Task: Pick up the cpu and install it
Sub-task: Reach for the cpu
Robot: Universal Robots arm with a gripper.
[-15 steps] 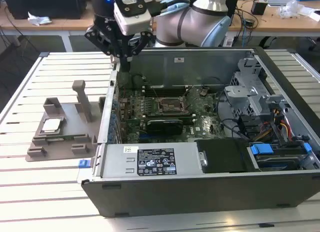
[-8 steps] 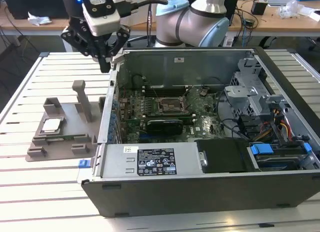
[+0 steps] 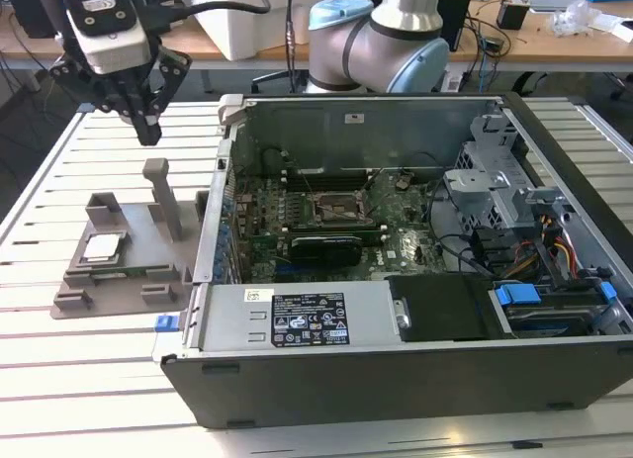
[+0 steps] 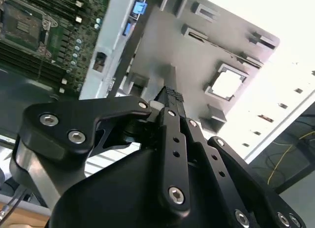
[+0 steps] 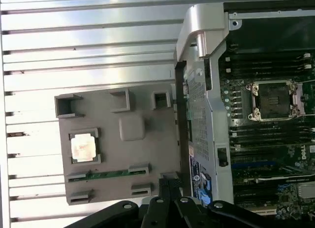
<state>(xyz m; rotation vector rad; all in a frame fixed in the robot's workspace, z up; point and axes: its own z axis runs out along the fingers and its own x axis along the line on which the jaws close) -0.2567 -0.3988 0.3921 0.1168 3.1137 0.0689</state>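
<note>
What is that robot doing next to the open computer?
A robot arm is working beside an open computer case. Its gripper, closed and empty, hangs above the grey plastic fixture on the slatted table. The cpu lies in its square pocket on that fixture, not yet picked up. The dark socket inside the case looks empty.

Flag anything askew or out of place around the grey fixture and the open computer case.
Nothing stands out. The small silvery square cpu lies flat and square in its recess on the grey plastic fixture, and the black tool hangs above the fixture, apart from it.
</note>
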